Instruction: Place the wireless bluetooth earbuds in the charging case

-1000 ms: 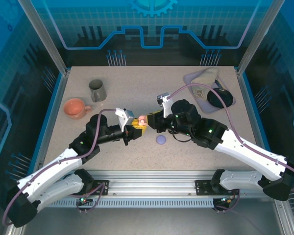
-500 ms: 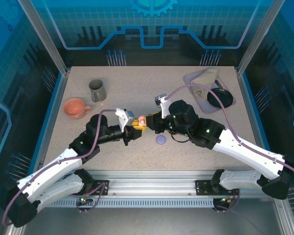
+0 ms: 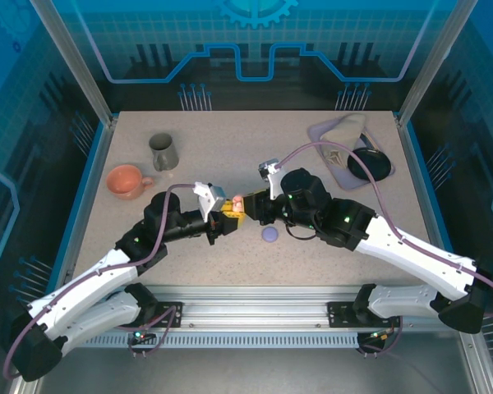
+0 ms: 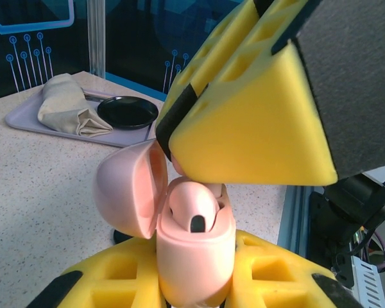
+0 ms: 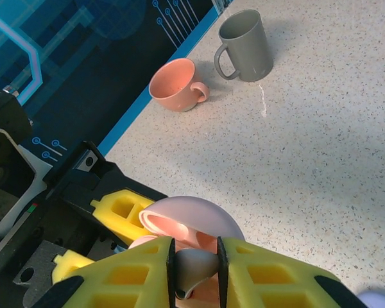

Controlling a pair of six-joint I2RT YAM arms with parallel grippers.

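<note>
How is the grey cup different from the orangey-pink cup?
The grey mug is tall with straight sides; the pink cup is lower, wider and rounder. The grey mug stands farther back on the table; the pink cup sits nearer the front and more to the left. Both stand upright and have one handle.

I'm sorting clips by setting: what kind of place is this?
Probably a robotics lab or demo cell: a speckled table boxed in by a metal frame with blue circuit-pattern panels, and the left arm and right arm bolted to a rail at its near edge.
</note>
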